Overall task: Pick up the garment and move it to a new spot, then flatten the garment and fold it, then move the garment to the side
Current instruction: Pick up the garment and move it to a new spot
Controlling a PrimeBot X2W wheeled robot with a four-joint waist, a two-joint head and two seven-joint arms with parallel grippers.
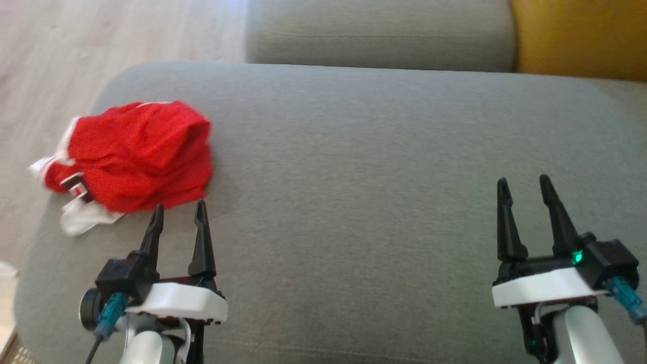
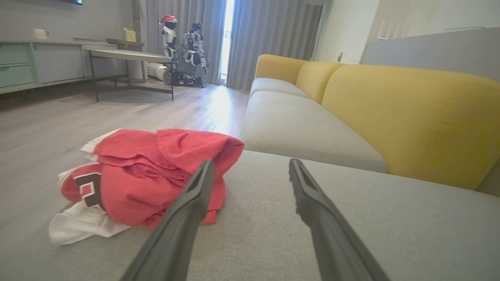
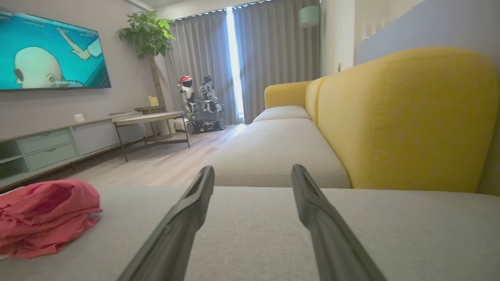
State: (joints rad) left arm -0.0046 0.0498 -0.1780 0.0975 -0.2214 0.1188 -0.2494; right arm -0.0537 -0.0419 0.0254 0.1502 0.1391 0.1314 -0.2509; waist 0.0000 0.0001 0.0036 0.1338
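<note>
The garment (image 1: 132, 154) is a red piece with white trim and a dark number patch, lying bunched at the left end of the grey seat cushion (image 1: 364, 167). It also shows in the left wrist view as a crumpled red heap, the garment (image 2: 152, 175), and at the lower left of the right wrist view, the garment (image 3: 43, 214). My left gripper (image 1: 179, 214) is open just in front of the heap's near right edge, nothing between its fingers. My right gripper (image 1: 523, 184) is open over the right part of the cushion, far from the cloth.
A second grey seat cushion (image 1: 379, 35) lies beyond, with a yellow backrest (image 1: 581, 38) at the far right. Wooden floor (image 1: 101, 35) runs past the cushion's left edge, where the garment's white part hangs near the rim. A low table (image 2: 129, 56) stands across the room.
</note>
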